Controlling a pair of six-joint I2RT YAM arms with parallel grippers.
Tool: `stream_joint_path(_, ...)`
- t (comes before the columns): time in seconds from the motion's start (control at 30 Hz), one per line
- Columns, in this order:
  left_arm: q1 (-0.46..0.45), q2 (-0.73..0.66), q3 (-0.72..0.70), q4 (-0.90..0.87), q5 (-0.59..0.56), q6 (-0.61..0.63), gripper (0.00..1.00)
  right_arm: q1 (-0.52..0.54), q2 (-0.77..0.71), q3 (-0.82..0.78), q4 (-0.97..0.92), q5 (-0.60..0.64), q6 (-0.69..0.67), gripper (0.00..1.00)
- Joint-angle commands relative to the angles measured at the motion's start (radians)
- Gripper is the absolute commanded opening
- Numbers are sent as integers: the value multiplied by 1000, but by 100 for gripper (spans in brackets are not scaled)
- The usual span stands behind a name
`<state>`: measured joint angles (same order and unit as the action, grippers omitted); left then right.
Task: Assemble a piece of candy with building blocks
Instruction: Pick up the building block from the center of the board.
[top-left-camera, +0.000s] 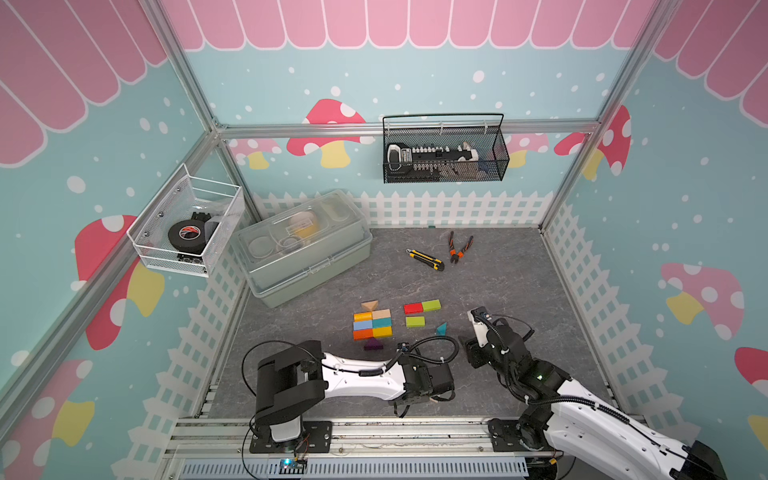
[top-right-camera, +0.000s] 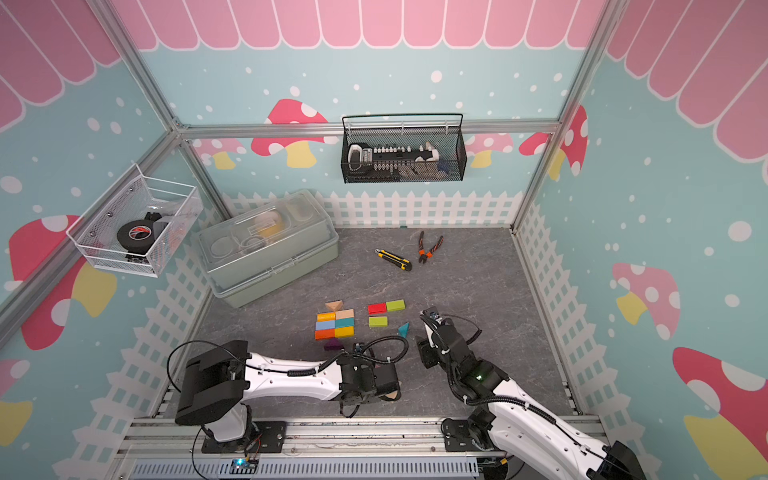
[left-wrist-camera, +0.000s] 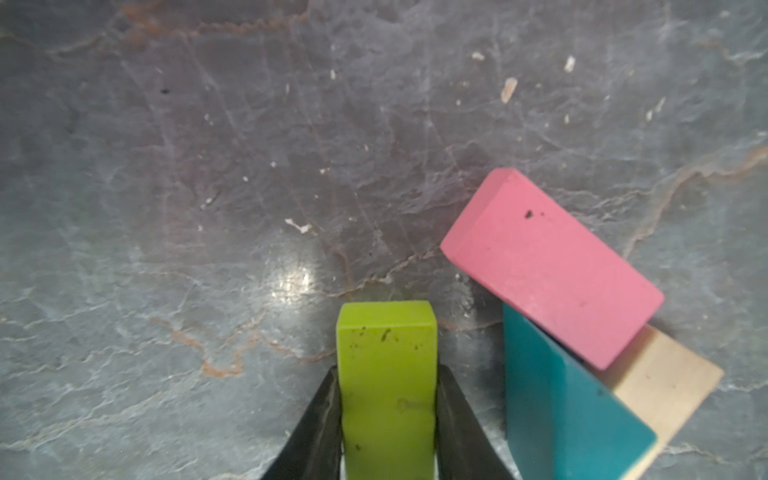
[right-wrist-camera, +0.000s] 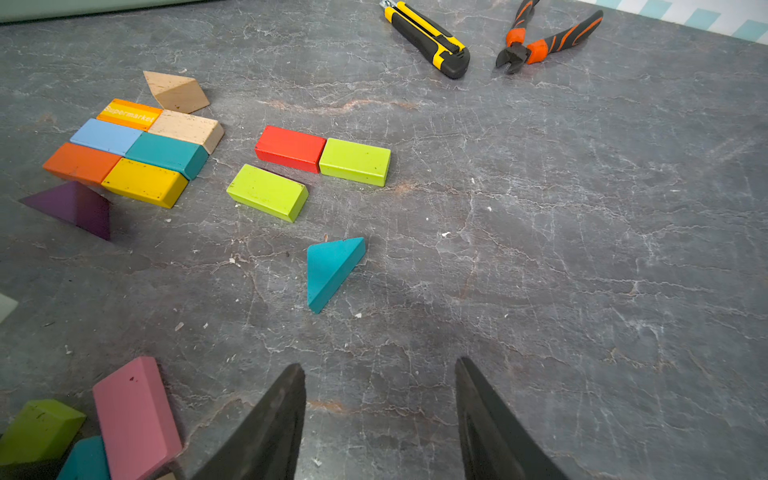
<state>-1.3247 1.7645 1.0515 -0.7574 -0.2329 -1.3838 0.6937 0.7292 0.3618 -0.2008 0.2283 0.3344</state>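
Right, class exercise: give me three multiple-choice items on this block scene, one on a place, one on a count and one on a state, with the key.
1. What lies right beside the utility knife?
A. a tape roll
B. the pliers
C. a red block

2. How many blocks make up the tight rectangle of blocks?
A. four
B. six
C. nine

3. In what state is the right end effector?
A. open and empty
B. shut on a red block
C. shut on the knife

Key:
1 B, the two tools lie side by side at the far end of the table in both top views.
2 B, the right wrist view shows three rows of two.
3 A, only bare table shows between its spread fingers.
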Motion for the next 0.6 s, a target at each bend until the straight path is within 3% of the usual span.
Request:
stream_joint_path(0.0, -5, -22, -28, 15, -34, 23, 26, -3, -8, -17, 17, 3, 25, 58)
stream_joint_path(0.07, -2, -52, -25, 15, -58, 70, 23, -3, -13, -18, 17, 6, 25, 58)
stream_joint_path(0.27, 96, -196, 96, -124, -141, 401, 14, -3, -64, -32, 14, 20, 29, 58)
stream_joint_path(0.37, 188, -264, 159, -127, -128, 620, 14, -3, -110, -51, 16, 61, 43, 58)
stream_joint_path(0.43, 250, -265, 220, -124, -110, 787, 8, -3, -149, -69, 14, 89, 57, 58)
stream_joint_path(0.57, 277, -180, 339, -120, -117, 1097, 5, -3, -240, -103, 6, 118, 73, 58)
